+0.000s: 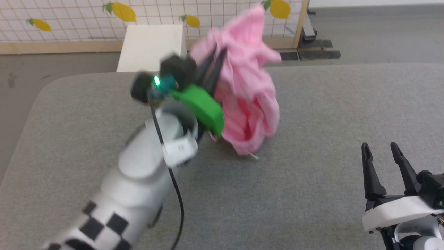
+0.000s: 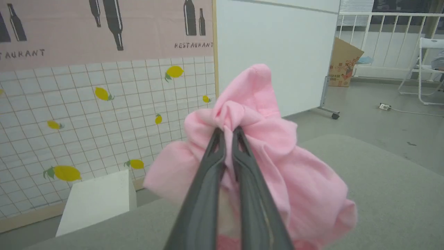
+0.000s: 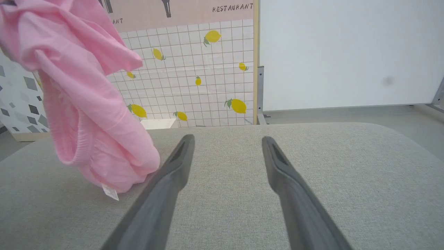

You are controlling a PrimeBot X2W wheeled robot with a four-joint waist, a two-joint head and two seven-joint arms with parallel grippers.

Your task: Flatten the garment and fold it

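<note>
The pink garment (image 1: 248, 90) hangs bunched in the air over the grey table (image 1: 312, 208), its lower folds just above the surface. My left gripper (image 1: 222, 52) is shut on the garment near its top, fabric bulging around the fingertips. In the left wrist view the two dark fingers (image 2: 215, 163) pinch the garment (image 2: 277, 166). My right gripper (image 1: 380, 147) stands open at the lower right, well away from the cloth. In the right wrist view its open gripper (image 3: 227, 140) has nothing between the fingers, and the garment (image 3: 90, 114) hangs at the left with a small white label at its bottom.
A white box (image 1: 151, 47) stands beyond the table's far edge. Behind it runs a tiled lemon-print partition (image 1: 69, 17) with a wooden frame. A white panel (image 2: 274, 52), a cardboard box (image 2: 343, 64) and a white chair (image 2: 426, 69) stand further off.
</note>
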